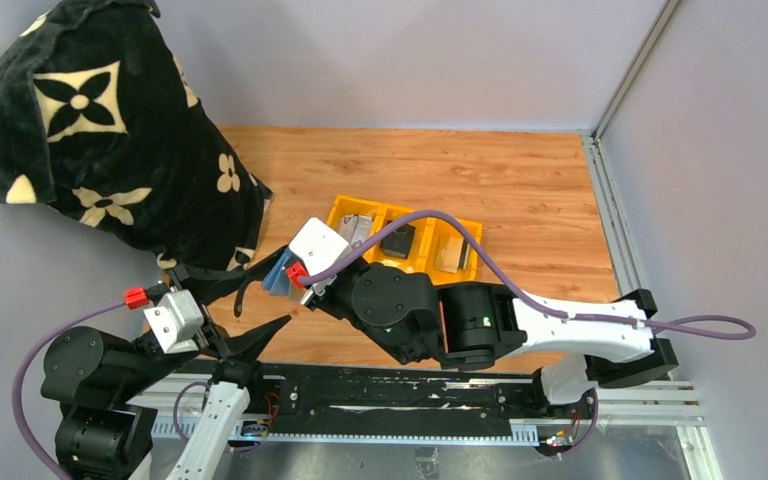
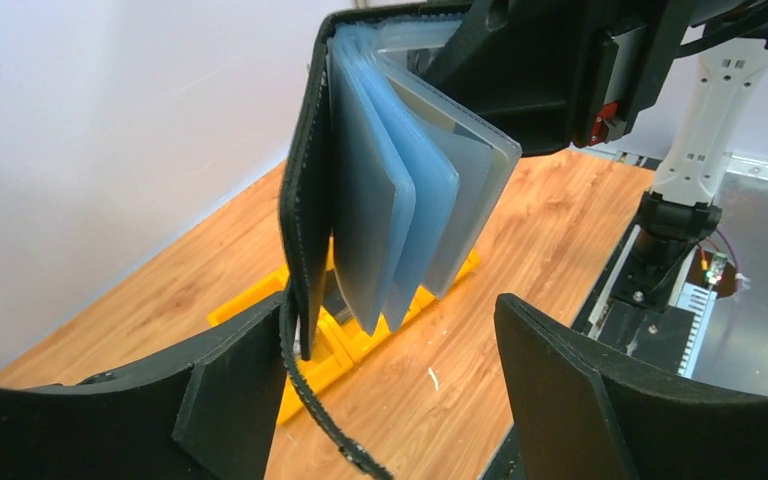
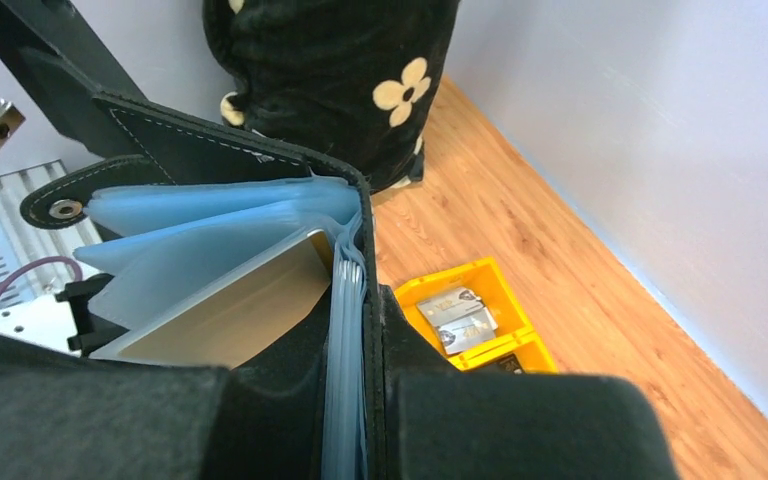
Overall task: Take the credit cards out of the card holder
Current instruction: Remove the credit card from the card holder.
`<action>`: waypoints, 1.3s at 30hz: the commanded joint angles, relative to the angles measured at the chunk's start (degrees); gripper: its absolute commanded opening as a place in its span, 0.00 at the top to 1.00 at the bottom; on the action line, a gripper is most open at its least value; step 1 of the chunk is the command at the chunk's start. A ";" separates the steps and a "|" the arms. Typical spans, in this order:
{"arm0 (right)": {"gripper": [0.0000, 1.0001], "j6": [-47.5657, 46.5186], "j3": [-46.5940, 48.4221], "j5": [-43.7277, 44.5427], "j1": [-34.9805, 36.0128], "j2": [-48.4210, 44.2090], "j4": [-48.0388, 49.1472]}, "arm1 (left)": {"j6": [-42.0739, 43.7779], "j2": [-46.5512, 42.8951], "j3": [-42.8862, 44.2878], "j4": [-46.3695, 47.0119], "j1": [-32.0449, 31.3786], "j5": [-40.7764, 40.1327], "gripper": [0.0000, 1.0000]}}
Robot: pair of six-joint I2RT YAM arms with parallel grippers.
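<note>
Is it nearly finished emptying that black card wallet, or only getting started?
Partway. Done: a few silvery cards lie in the yellow bin. In hand: the right gripper holds the card holder up, open, its clear sleeves fanned out, and the left gripper hangs open close by. Left: at least one beige card seems to sit in a sleeve; the other sleeves I cannot see into.

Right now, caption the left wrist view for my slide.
Right gripper dangles the black stitched card holder open, translucent blue plastic sleeves fanned, before the open left gripper; yellow plastic bin behind.
</note>
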 commanded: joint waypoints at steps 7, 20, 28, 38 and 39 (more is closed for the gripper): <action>1.00 -7.55 10.70 10.71 2.64 8.69 -0.56 | -9.16 -2.40 -3.83 3.70 3.85 0.91 0.14; 1.00 -2.76 3.36 -3.57 1.65 2.01 -5.37 | 3.00 -3.71 -2.84 -1.13 3.90 -12.21 0.59; 1.00 5.44 -9.06 -35.52 -5.18 -8.78 0.02 | 0.70 -0.06 1.47 -4.82 3.90 -2.87 0.69; 1.00 13.39 -15.74 -53.36 -12.56 -14.36 6.54 | -9.49 6.10 3.62 -7.10 3.82 14.91 0.34; 1.00 13.70 -15.97 -55.08 -12.84 -14.62 6.99 | -9.30 6.22 3.52 -7.06 3.82 14.79 0.35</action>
